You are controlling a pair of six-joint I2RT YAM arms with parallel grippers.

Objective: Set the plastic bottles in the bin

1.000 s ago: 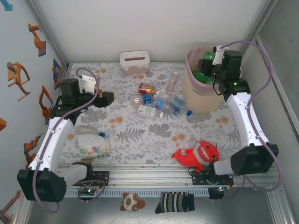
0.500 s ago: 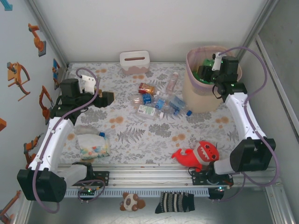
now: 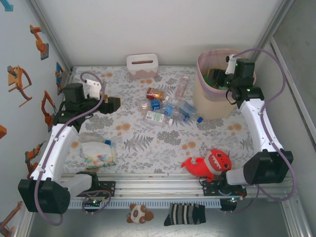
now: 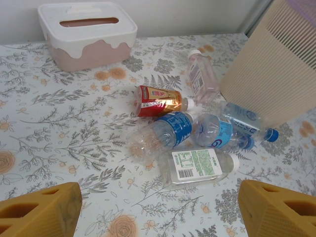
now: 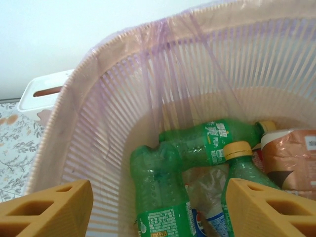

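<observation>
Six plastic bottles (image 4: 192,165) loose on the table (image 4: 64,128) beside one bin (image 4: 276,74); three green ones (image 5: 163,192) inside. Left gripper (image 4: 158,210) and right gripper (image 5: 158,207): fingers spread, empty.

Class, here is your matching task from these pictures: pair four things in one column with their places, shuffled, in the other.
Things:
1 green bottles
2 red plush shark
3 slotted white-and-pink box
4 bag of pastel bits

Places:
A near right of the table
B back edge of the table
C inside the bin
D near left of the table

Pairs: 1-C, 2-A, 3-B, 4-D
</observation>
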